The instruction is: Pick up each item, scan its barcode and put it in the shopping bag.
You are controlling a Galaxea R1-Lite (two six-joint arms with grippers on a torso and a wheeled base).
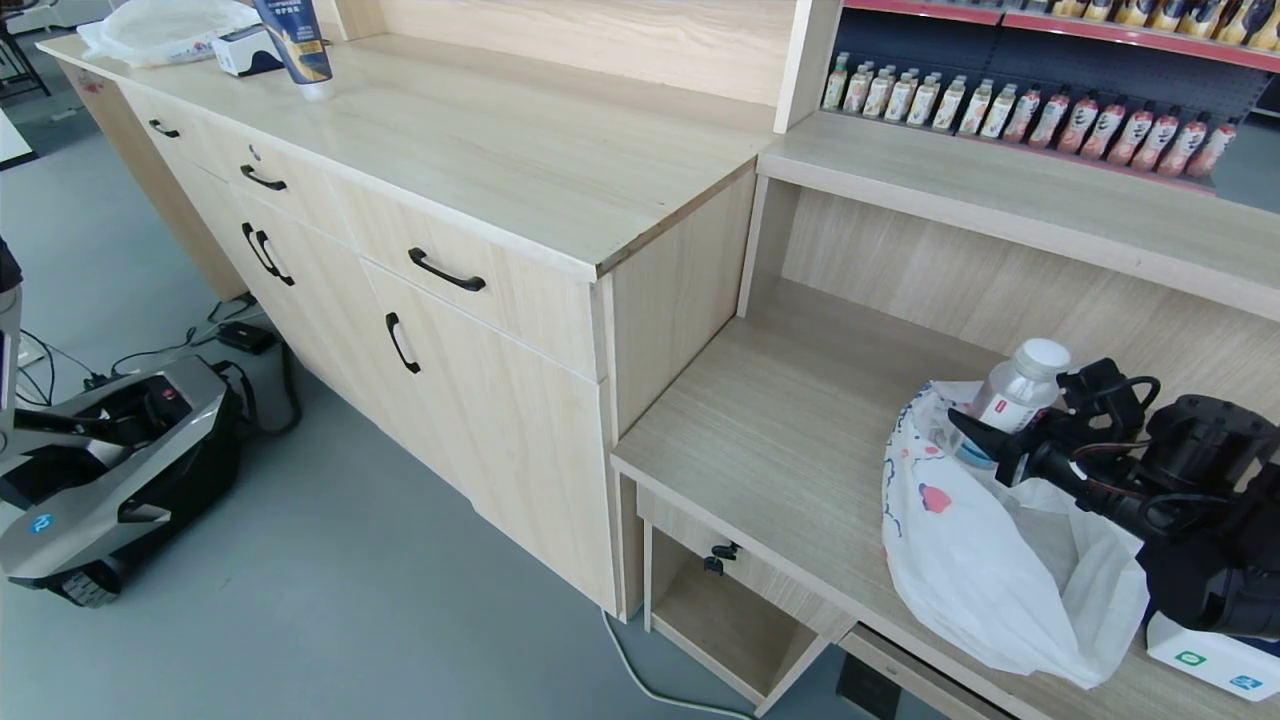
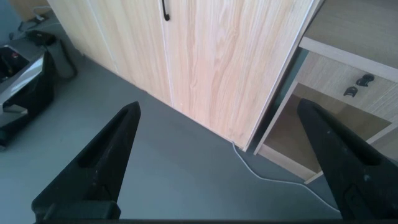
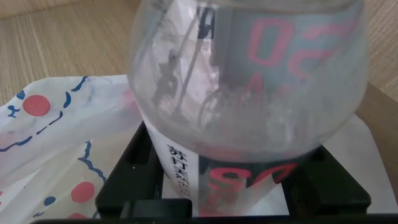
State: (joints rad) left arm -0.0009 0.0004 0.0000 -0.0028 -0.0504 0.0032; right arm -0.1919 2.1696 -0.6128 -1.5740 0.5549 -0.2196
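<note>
Over the shopping bag (image 1: 1000, 570), bottle (image 3: 249, 93) in right pincer (image 1: 988, 428), base seemingly clear.

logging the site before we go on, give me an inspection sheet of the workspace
surface: wooden desk, bare beside the bag
job's things: clear bottle held above the bag
clutter: white box by the bag; tube, small box and plastic sack on the counter
claws: right claw shut on bottle; left claw open, over the floor
cables: black leads on the floor by the cabinet; white cord under the desk
surroundings: shelf of drinks behind
</note>
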